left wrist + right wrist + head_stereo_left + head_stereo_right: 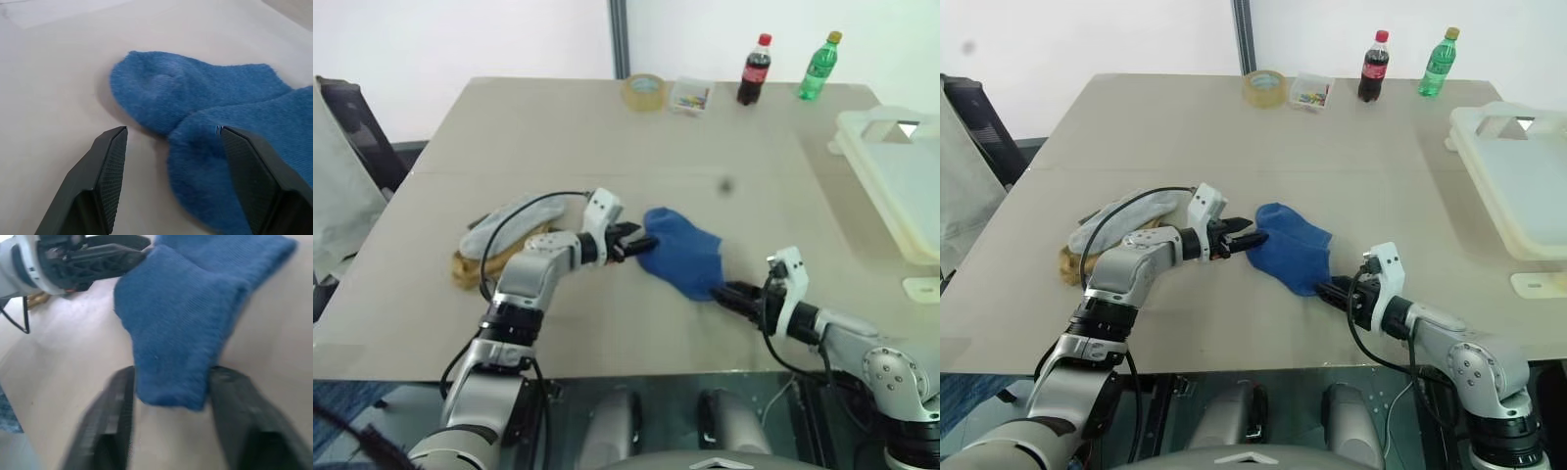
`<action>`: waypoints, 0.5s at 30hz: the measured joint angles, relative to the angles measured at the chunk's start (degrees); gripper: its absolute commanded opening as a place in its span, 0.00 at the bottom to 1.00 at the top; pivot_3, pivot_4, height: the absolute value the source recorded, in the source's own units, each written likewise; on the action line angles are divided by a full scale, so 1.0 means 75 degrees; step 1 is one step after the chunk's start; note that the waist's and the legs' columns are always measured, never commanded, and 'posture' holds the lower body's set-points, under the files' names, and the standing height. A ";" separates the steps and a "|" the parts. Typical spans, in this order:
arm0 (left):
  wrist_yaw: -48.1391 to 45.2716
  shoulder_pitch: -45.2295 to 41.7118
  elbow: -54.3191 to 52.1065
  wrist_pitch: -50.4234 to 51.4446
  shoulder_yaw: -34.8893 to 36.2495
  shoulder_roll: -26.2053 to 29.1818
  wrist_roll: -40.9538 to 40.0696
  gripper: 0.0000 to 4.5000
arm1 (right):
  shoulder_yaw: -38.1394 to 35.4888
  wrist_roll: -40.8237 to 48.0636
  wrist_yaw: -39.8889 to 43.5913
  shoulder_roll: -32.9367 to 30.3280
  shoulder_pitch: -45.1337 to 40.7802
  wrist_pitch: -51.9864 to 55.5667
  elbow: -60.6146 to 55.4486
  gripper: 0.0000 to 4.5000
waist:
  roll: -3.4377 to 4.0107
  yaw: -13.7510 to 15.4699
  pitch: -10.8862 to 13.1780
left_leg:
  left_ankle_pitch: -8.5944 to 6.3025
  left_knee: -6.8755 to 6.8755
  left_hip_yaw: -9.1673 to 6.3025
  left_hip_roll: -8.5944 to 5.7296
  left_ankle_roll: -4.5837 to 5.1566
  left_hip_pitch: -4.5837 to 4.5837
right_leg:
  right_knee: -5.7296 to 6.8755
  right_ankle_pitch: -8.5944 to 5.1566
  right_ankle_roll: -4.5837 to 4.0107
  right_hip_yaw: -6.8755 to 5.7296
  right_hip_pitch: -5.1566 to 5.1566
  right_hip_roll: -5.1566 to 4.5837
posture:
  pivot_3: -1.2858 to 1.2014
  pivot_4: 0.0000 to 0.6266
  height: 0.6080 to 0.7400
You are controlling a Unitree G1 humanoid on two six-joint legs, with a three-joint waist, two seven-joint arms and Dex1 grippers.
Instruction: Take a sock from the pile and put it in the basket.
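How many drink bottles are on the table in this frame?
2: a dark cola bottle with a red cap and a green bottle just right of it, both upright at the table's far edge. None seem hidden.

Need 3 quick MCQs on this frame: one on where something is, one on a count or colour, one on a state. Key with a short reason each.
1. Where is the blue sock?
A. In the basket
B. Flat on the table between the two grippers
C. On top of the pile

2. How many bottles stand at the table's far edge?
A. One
B. Two
C. Four

3. How do the left gripper's fingers stand?
A. Open, one on each side of the sock's edge
C. Clamped shut on a yellow sock
B. Shut with nothing between them

Key:
1 B: the sock lies on the table, left gripper at one end, right gripper at the other; the basket stands off to the right.
2 B: a cola bottle and a green bottle.
3 A: the left wrist view shows a wide gap between its fingers.
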 measured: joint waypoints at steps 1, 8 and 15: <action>-0.0042 0.0128 -0.0199 0.0062 -0.0027 0.0030 -0.0049 0.71 | -0.0002 -0.0001 -0.0020 -0.0038 -0.0005 0.0033 -0.0018 0.14 | 0.0000 -0.0015 0.0000 | 0.0000 0.0000 0.0001 0.0004 0.0000 0.0003 | 0.0003 0.0000 0.0000 0.0001 0.0000 0.0003 | 0.52 0.24 1.00; -0.0366 0.1008 -0.1772 0.0908 -0.0118 0.0698 -0.0398 0.71 | 0.0304 -0.0650 0.0024 -0.0535 -0.0076 -0.0136 0.0005 0.01 | 0.0001 -0.0033 -0.0001 | 0.0001 0.0000 0.0001 0.0009 -0.0001 0.0009 | 0.0008 0.0000 -0.0001 0.0004 0.0000 0.0002 | 0.52 0.24 1.00; -0.0298 0.1745 -0.2875 0.1645 0.0101 0.1018 -0.0912 0.71 | 0.0438 -0.1195 0.0422 -0.0983 -0.0218 -0.0413 0.0346 0.01 | 0.0001 0.0005 -0.0001 | 0.0000 -0.0001 0.0003 0.0009 -0.0001 0.0008 | 0.0004 0.0000 -0.0001 0.0007 0.0000 -0.0001 | 0.52 0.24 1.00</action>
